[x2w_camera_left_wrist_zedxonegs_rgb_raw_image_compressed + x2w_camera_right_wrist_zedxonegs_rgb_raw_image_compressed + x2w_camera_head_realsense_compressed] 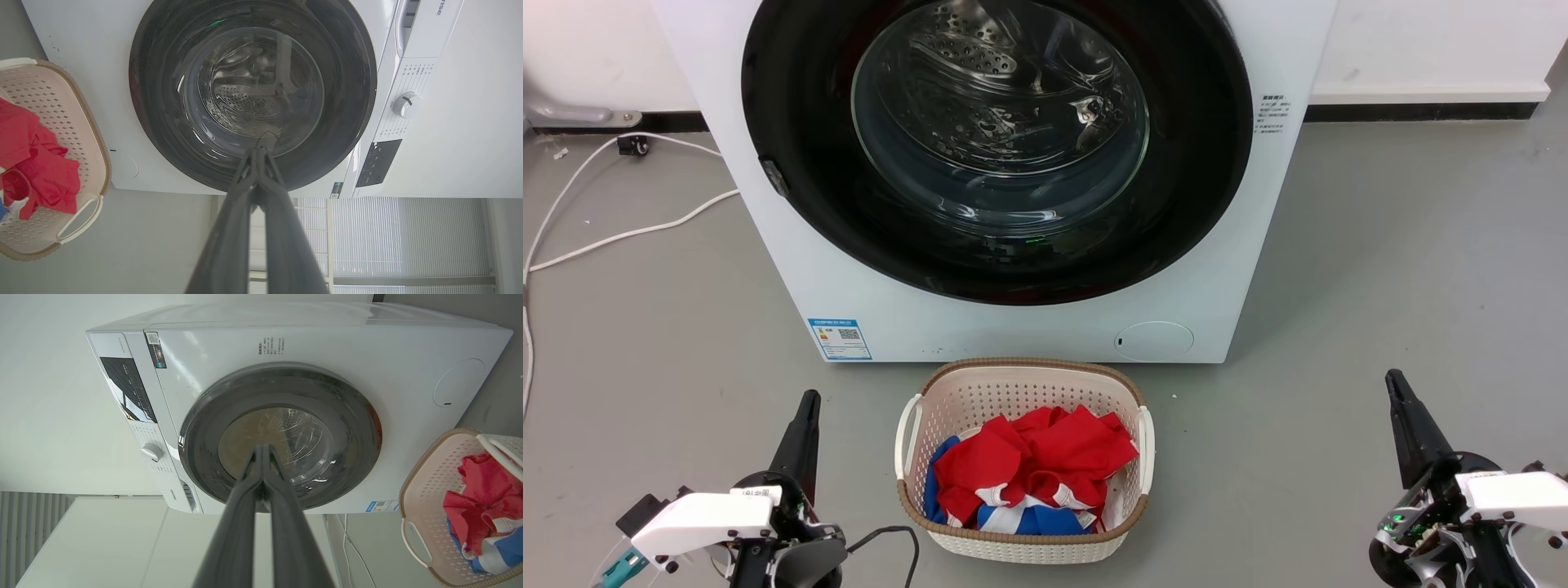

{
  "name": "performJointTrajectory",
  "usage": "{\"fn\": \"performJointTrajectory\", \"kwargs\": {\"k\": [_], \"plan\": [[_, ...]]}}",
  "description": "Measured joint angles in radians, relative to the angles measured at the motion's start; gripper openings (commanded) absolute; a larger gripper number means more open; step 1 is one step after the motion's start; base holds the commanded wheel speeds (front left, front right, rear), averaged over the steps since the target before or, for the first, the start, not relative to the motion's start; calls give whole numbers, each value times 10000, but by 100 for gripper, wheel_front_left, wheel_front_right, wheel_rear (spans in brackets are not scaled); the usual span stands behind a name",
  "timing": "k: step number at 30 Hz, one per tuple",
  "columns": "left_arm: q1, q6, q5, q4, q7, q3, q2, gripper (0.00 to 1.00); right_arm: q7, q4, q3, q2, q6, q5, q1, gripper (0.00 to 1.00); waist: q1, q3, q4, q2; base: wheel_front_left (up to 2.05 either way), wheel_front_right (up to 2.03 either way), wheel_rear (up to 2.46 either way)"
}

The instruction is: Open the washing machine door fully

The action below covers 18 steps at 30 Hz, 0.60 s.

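Fingers of the left hand (809,400) are pressed together, narrow and holding nothing. In the head view it sits at 7 o'clock above the grey floor (1380,245), tips pointing towards 12. The right hand (1395,382), at 4 o'clock, is the same: two long dark fingers closed on each other, empty. Both hands are well apart from the machine.

The large round glossy black washing machine door (1001,139), with its bulging clear glass window, fills the 12 o'clock part of the head view. It is nearly as wide as the boxy white washing machine (890,327) that carries it. It lies shut, flat against the machine's front, and the perforated steel drum shows through the glass. In each wrist view the closed fingertips stand in front of the window, apart from it.

On the machine's front, a small round white flap (1153,340) sits at 5 o'clock from the door and a blue-edged label sticker (840,338) at 7 o'clock. An oval cream perforated laundry basket (1021,365) with a brown woven rim stands on the floor just in front of the machine, at 6 o'clock between the two hands. It holds crumpled red, white and blue clothes (1033,453). A white cable (621,237) trails over the floor at 9 o'clock.
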Motion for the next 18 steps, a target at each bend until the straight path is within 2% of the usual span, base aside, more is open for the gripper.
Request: {"fn": "performJointTrajectory", "kwargs": {"k": [18], "plan": [[-2,0,31,2,35,58,-40,0,19,4,-50,36,0,-42,-9,0,-1,0,0,0,0,0,0]]}}
